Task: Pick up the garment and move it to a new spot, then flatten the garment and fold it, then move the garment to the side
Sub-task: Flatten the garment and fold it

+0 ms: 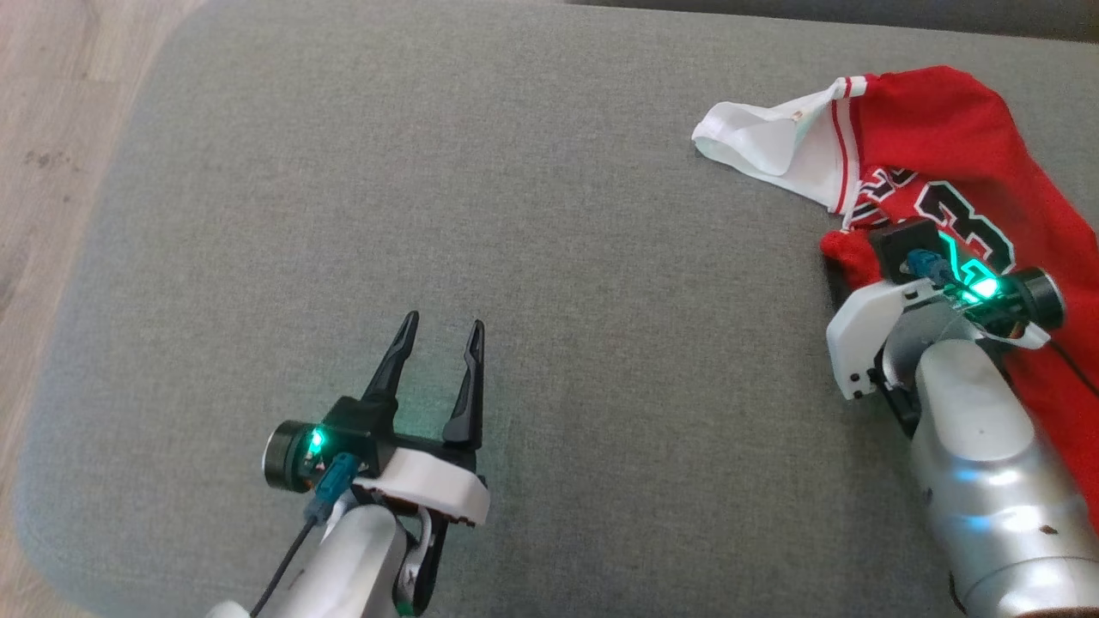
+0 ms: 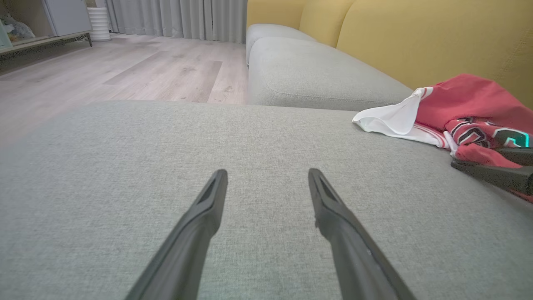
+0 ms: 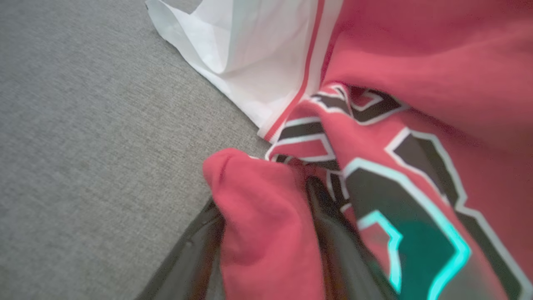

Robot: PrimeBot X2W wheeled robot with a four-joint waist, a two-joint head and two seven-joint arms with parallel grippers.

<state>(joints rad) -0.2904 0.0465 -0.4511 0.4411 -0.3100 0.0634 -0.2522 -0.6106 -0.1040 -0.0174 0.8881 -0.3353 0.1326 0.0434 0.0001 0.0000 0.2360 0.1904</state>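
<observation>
Right hand spread astride a fold of the garment

Found a broad grey sofa cushion under everything, with wood floor off its left edge and a yellow backrest behind. Saw the garment, a red jersey with a white panel and black numerals, bunched on the far right part of the cushion, partly covered by the right arm in the head view. Noted the right hand's two fingers standing apart, one on either side of a raised red fold at the jersey's left edge, not closed on it. Spotted the left hand well apart from the jersey, over bare cushion at the near left, fingers likewise wide and holding nothing.
</observation>
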